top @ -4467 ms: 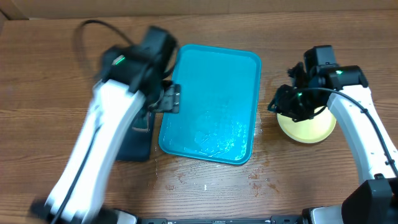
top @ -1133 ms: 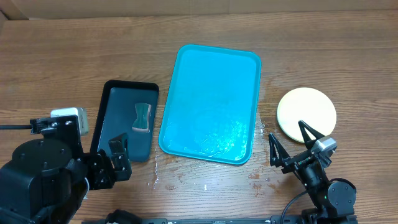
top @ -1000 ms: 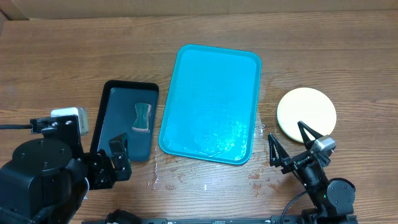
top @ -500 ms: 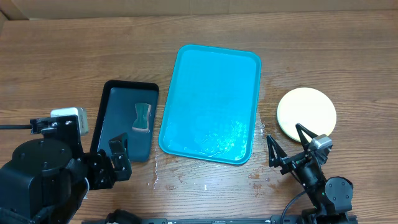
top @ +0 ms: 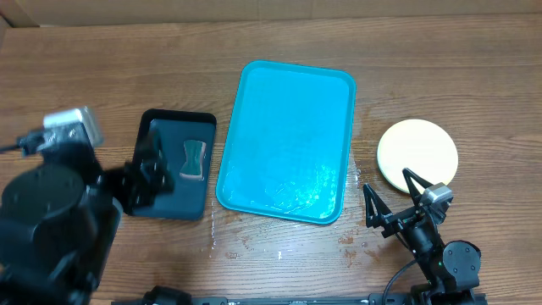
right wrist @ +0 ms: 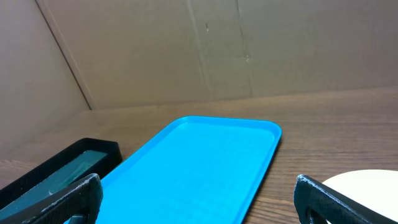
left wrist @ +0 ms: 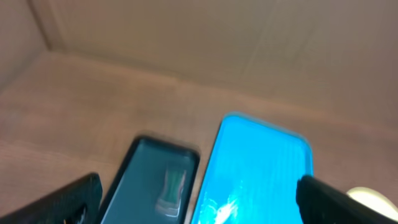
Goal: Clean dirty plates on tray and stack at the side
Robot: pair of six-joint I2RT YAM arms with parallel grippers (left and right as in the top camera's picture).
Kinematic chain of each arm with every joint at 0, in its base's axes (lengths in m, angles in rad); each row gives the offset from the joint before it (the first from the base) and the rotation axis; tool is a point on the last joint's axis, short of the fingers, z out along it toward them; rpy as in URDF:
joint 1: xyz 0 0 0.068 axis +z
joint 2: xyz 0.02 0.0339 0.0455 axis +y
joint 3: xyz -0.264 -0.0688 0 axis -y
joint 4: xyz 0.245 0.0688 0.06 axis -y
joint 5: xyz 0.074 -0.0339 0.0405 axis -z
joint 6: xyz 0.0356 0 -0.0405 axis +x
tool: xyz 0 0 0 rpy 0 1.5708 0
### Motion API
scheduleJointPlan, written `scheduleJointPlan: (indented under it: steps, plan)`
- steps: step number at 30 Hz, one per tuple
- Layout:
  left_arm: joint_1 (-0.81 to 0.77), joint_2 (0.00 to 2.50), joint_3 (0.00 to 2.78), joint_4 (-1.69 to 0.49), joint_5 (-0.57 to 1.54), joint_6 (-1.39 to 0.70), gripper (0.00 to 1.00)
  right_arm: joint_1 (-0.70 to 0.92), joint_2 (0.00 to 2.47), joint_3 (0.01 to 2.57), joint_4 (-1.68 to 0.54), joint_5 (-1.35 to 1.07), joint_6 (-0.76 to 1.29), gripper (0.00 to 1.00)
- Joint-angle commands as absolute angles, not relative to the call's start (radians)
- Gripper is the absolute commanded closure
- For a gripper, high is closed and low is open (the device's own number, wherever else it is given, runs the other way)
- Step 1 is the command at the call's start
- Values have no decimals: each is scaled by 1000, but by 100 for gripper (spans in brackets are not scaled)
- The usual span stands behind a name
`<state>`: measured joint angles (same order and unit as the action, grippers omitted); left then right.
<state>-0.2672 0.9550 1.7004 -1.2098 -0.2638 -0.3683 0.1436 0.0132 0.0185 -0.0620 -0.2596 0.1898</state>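
Left fingers (top: 157, 169) moved up and left near black tray (top: 191, 200).

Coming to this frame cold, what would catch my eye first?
The big turquoise tray in the middle of the table stands out first, bare of plates and glistening wet near its front edge. To its right the plates sit on the wood as one pale yellow round pile. To its left a black tray holds a small grey-green sponge.

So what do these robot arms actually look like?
Both are white and black. The left arm is bulky and rounded, carrying a pale grey box. The right arm has a small silver block and a pincer with two slim pointed fingers.
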Motion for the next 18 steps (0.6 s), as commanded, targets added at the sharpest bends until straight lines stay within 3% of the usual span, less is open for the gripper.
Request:
scheduleJointPlan:
  steps: [1,10,18]
  plan:
    - [-194,897,1506,-996,-105,-214,0,139,6,8,-58,-266,193,0]
    - [-76,574,902,-406,46,-142,0,139,6,8,-58,-266,193,0]
    - [-5,262,447,-156,57,-192,0,139,6,8,-58,-266,193,0]
